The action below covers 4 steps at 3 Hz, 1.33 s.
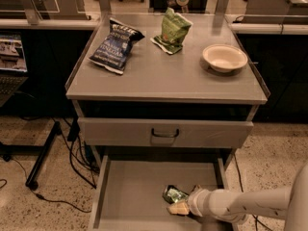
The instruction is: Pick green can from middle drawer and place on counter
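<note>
- Pincer (179, 207) low in middle drawer (130, 191), below tabletop (163, 81) front edge, right of centre; at least partly open, how wide cannot be told.
- Green can (173, 194) lies on drawer floor, just beside pincer.

White arm (250, 203) low (in from the right), hand (180, 207) at its left end.

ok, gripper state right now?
Gripper: low in the middle drawer, beside the green can; at least partly open, but cannot be told how wide or whether it is holding it.
</note>
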{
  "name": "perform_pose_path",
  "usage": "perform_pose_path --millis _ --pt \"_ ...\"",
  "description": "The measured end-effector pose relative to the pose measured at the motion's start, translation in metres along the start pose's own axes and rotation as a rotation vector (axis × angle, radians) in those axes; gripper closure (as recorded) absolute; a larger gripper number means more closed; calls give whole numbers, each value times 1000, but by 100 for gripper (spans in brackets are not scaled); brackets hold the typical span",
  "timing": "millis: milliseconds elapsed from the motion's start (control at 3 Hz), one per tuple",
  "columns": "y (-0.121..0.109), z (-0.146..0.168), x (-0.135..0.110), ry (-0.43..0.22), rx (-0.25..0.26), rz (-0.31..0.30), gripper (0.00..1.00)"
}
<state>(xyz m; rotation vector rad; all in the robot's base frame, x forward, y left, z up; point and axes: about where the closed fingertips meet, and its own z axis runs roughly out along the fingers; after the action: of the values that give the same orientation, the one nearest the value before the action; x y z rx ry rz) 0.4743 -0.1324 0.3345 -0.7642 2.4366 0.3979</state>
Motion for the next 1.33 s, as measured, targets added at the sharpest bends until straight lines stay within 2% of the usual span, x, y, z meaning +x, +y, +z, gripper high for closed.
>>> perform_pose_path --millis 1000,1333 --pt "0 0 0 0 0 0 88" --pt "0 0 0 0 0 0 100"
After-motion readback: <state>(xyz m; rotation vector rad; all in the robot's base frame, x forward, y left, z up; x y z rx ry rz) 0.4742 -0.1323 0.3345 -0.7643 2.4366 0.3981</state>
